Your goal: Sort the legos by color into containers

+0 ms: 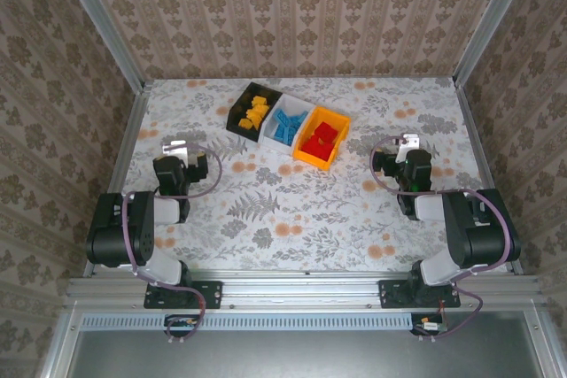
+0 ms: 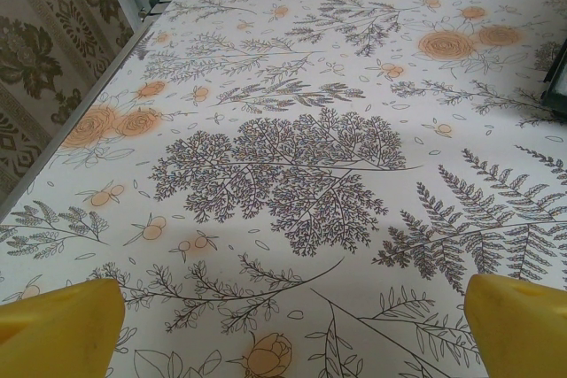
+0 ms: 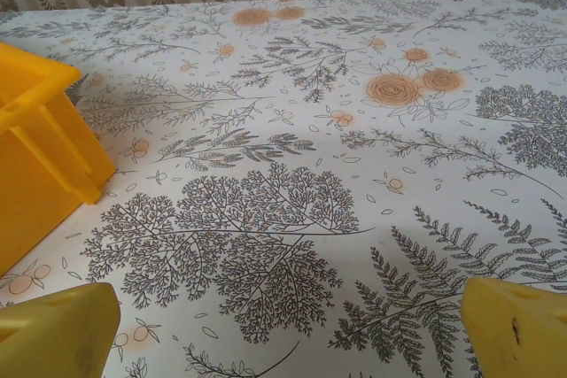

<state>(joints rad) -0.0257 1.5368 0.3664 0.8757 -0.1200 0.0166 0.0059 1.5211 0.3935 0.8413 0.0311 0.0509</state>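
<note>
The legos point(image 1: 286, 126) lie in the containers point(image 1: 275, 143) at the far middle of the desk point(image 1: 292, 219): orange-yellow bricks in the black bin point(image 1: 241, 131), blue in the white one, red in the orange-yellow bin point(image 1: 312, 158). The left gripper point(image 1: 174, 146) sits well apart to their left. The right gripper point(image 1: 407, 141) is nearer, just right of the orange-yellow bin. Both stand wide, holding nothing. The bins are smooth rectangular plastic, and the desk has a floral print.

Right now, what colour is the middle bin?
White. The middle bin holds blue legos. It shows best in the top view.
</note>
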